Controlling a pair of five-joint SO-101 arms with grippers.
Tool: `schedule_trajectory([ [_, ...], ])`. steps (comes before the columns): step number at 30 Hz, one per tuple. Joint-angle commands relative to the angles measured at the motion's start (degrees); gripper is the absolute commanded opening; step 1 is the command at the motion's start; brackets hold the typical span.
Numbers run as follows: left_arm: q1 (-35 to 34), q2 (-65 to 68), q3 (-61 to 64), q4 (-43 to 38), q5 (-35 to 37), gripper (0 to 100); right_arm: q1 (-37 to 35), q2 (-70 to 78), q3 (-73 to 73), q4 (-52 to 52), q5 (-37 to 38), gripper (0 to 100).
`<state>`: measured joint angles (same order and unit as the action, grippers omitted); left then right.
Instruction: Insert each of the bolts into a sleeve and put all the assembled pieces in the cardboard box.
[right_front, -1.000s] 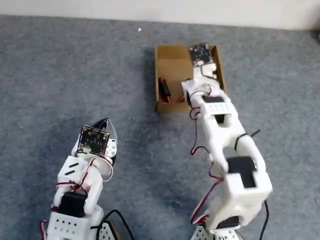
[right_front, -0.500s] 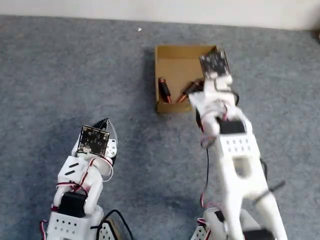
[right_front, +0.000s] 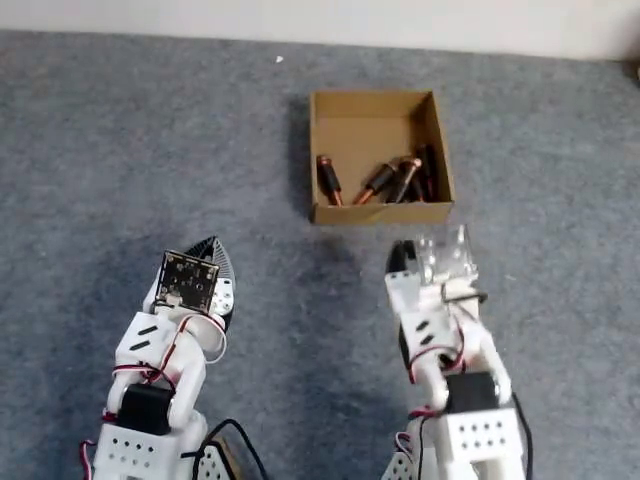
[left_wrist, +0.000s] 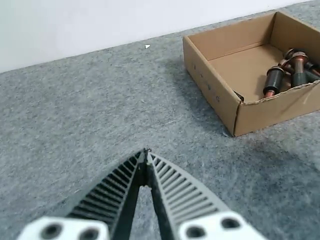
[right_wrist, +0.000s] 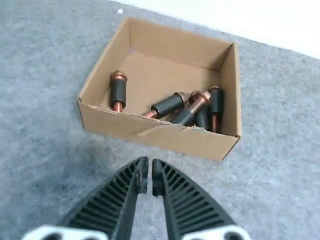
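Grey felt counter (right_front: 120, 150), with right hand (right_wrist: 147, 176) drawn back from over cardboard box (right_front: 360, 130) to just before its near wall, pressed almost together, empty. Well apart, left hand (left_wrist: 145, 167) pressed together. Inside box, assembled pieces (right_front: 385, 180): one alone, others overlapping, count unclear.

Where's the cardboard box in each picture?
High view: cardboard box near the top middle.
Left wrist view: cardboard box ahead of the left gripper, off to one side.
Right wrist view: cardboard box straight ahead of the right gripper.
Shared landmark: lone assembled piece apart from the pile.
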<state>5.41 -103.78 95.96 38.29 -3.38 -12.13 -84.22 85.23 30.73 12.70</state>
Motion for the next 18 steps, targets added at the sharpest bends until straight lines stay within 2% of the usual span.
schedule_trajectory([
  [1,-0.8,-0.6,1.3,1.1,0.5,1,0.4,-12.1,6.5,0.2,0.2,0.5],
  [6,-3.2,-0.7,1.3,4.0,8.3,1,0.4,-21.7,15.1,0.4,0.2,0.5],
  [8,-5.4,-0.7,1.3,4.0,8.6,1,0.4,-20.2,17.0,1.0,-0.7,0.5],
  [13,-11.1,-0.7,1.3,4.1,8.6,1,0.3,-19.5,17.8,4.6,-12.5,0.5],
  [18,-13.1,-0.4,1.3,6.2,8.4,1,0.3,-19.5,18.2,9.4,-15.1,0.5],
])
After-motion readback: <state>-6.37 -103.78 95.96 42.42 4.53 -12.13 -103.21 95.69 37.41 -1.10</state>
